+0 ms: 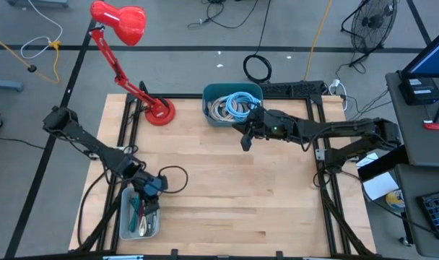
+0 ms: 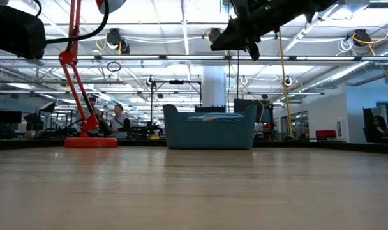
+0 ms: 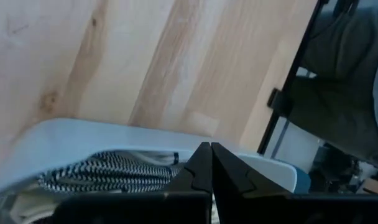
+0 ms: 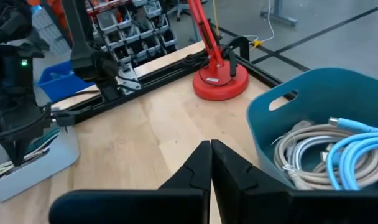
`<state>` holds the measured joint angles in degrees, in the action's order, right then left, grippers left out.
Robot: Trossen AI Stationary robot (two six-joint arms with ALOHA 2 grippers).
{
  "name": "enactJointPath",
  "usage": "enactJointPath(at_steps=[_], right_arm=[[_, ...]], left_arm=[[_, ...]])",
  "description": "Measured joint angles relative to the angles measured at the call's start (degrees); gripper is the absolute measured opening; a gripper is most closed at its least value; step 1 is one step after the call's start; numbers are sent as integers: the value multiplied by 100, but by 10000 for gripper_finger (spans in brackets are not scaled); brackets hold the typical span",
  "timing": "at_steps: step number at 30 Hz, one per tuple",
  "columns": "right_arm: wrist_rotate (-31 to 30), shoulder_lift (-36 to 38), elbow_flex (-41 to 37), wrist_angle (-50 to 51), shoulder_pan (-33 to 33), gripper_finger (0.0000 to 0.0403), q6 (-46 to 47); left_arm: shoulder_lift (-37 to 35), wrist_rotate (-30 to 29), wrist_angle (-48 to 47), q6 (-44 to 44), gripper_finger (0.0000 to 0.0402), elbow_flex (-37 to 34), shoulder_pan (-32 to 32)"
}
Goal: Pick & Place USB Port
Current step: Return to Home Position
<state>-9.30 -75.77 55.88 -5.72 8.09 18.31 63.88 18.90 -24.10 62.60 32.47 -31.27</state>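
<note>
At the bench's (image 1: 227, 188) back, the light blue cable (image 1: 241, 103) and light gray cable (image 1: 221, 108) lie curled in the blue bin (image 1: 206, 108). Right pincer (image 1: 245, 142) beside it and left pincer (image 1: 148, 202) over the gray bin (image 1: 124, 217) are both pinched together.

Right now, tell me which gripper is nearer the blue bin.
Right. The right gripper hangs just beside the blue bin; the left gripper is across the table, over the gray bin.

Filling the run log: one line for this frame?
left gripper: shut, over gray bin | right gripper: shut, empty, raised beside blue bin | cables: in both bins
</note>
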Motion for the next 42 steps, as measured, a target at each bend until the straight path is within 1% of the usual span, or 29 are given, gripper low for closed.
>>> enactJointPath(at_steps=[4, 7, 9, 14, 16, 18, 20, 22, 25, 28, 32, 37, 39, 42], right_arm=[[6, 0, 0, -6, 54, 0, 11], [6, 0, 0, -7, 58, 0, 34], [9, 0, 0, -6, 58, 0, 39], [9, 0, 0, -6, 60, 0, 65], [9, 0, 0, -6, 62, 0, 71], [4, 0, 0, -6, 70, 0, 71], [8, 0, 0, -6, 96, 0, 73], [8, 0, 0, -6, 138, 0, 73], [7, 0, 0, -6, 209, 0, 81], [28, 0, 0, -5, 277, 0, 140], [99, 0, -1, -3, 330, 0, 200], [349, -2, -2, 18, 357, 0, 284], [362, -2, -2, 24, 357, 0, 343], [510, -2, -2, 7, 357, 0, 354]], left_arm=[[0, -185, 33, -62, 0, 0, 8], [0, -187, 283, -273, 0, 46, 126], [-18, -179, 481, -424, 0, 186, 279], [22, -145, 429, -996, 0, 665, 747], [26, -117, 496, -1157, 0, 741, 939], [195, 160, 646, -1274, 0, 741, 1171], [540, 638, 870, -1394, 0, 739, 1309], [969, 1204, 1201, -1562, 0, 740, 1330], [1636, 1673, 1269, -1983, 0, 861, 1307], [2024, 1894, 1301, -2393, 0, 1044, 1302], [2232, 2106, 1271, -2766, 0, 1130, 1298], [2335, 2157, 595, -3194, 0, 1109, 1155], [2331, 2164, 358, -3236, 0, 1023, 1057], [2328, 2160, 430, -3128, 0, 892, 979]])
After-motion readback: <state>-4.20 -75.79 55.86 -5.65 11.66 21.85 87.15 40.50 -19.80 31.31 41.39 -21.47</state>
